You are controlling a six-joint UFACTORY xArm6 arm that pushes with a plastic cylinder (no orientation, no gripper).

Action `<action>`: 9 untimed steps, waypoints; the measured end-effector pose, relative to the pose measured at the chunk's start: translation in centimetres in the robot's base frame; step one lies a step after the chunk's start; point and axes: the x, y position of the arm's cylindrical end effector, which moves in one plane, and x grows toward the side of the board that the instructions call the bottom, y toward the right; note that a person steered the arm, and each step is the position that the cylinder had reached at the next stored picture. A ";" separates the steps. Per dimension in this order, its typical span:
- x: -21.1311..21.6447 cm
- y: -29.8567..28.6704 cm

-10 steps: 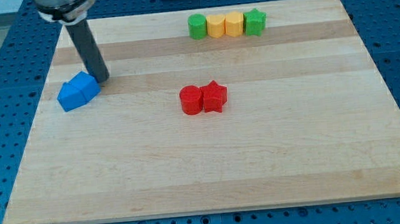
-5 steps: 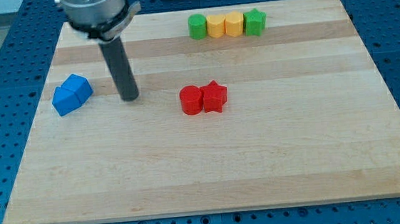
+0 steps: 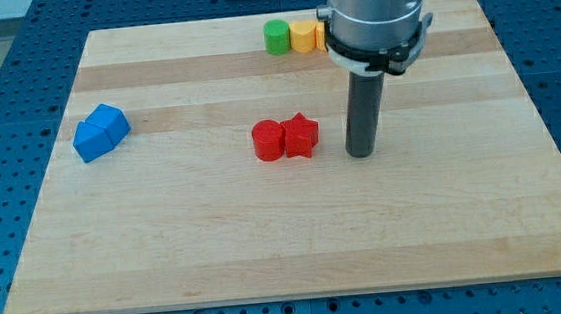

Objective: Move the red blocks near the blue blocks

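Note:
A red cylinder [image 3: 268,140] and a red star [image 3: 301,135] sit touching side by side near the board's middle. Two blue blocks [image 3: 99,131] sit pressed together near the view's left edge of the board. My tip [image 3: 362,154] rests on the board just to the right of the red star, a short gap away from it. The blue blocks are far to the left of the red pair.
A green cylinder [image 3: 276,37] and a yellow block [image 3: 303,36] stand in a row at the view's top; the arm hides the rest of that row. The wooden board [image 3: 287,237] lies on a blue perforated table.
My tip has swept from beside the blue blocks across the board to the right side of the red star. The blue blocks shifted slightly left early on. The red blocks have not moved.

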 end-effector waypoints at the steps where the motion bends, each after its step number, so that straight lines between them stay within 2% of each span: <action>1: 0.0 -3.1; 2: -0.1 -6.7; 4: -3.3 -7.7; 8: -3.6 -22.7; 9: -4.1 -23.1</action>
